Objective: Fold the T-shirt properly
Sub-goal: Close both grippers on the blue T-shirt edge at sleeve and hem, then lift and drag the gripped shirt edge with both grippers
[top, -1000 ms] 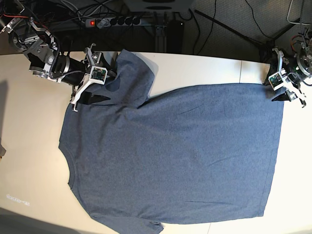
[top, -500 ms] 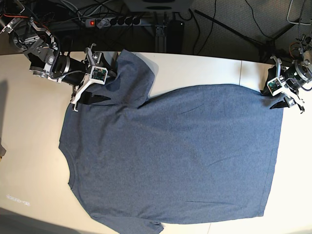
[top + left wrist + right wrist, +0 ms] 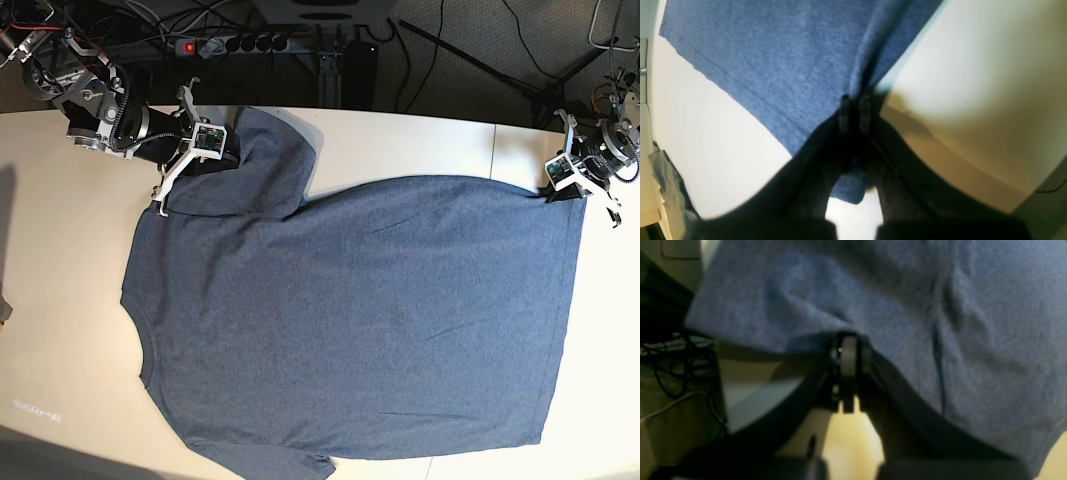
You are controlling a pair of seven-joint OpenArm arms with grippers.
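The slate-blue T-shirt [image 3: 360, 320] lies spread flat on the pale table [image 3: 60, 260], plain side up, with its neck at the left and its hem at the right; no lettering shows. My left gripper [image 3: 549, 196] is at the far right hem corner. In the left wrist view it [image 3: 853, 111] is shut on a fold of the shirt [image 3: 773, 60]. My right gripper [image 3: 232, 156] is at the far sleeve on the left. In the right wrist view it [image 3: 848, 353] is shut at the edge of the cloth [image 3: 940, 323].
A power strip [image 3: 240, 42] and cables lie on the floor beyond the table's far edge. A seam in the tabletop [image 3: 493, 148] runs near the left arm side. Bare table lies left of the shirt and along the right edge.
Both grippers barely moved. The left gripper closed on the hem corner. The right gripper closed on the sleeve, and the cloth now covers its fingers.
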